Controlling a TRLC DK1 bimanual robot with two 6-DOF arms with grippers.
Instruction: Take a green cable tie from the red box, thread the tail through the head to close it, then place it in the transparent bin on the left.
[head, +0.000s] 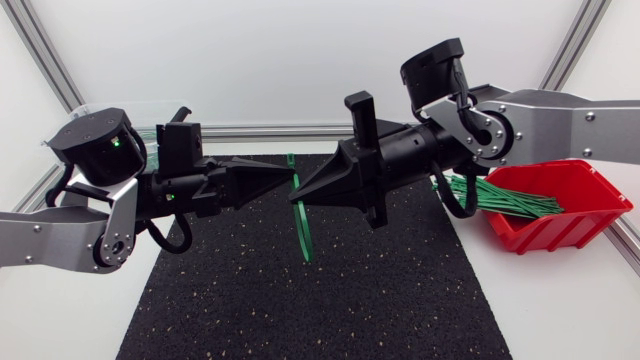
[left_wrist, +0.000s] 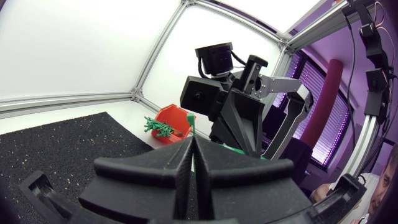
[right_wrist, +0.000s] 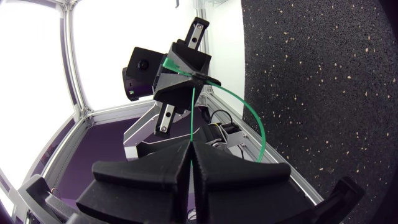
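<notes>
Where the two wedge tips meet above the black mat (head: 300, 310), the green cable tie (head: 304, 235) is held in the air between the arms. My left gripper (head: 287, 183) is clamped on its upper part. My right gripper (head: 303, 193) is clamped on it just beside, the tips almost touching. Below the pinch the strap hangs free in a shallow curve, clear of the mat.

The right wrist view shows one length running straight from my right gripper to the left one. A second length bows out sideways in an arc and comes back to the same place. I cannot tell whether the tail has entered the head.

I judge the tie to be very light, thin and springy. It should bend easily across its flat face, resist edgewise, and spring back when let go. The smooth plastic is likely to slip or twist between broad pads. It is not fragile, though a hard fold would kink it.

Best hold, as I judge it:
- Flat faces against the pads.
- One gripper close behind the head, to fix the slot's direction.
- The other a short way back from the tail's tip, where so little strap sticks out that it stays stiff enough to steer.

The remaining ties lie in the red box (head: 560, 228) at my right. Of the transparent bin (head: 150, 104), only a faint clear rim shows behind my left arm.
</notes>
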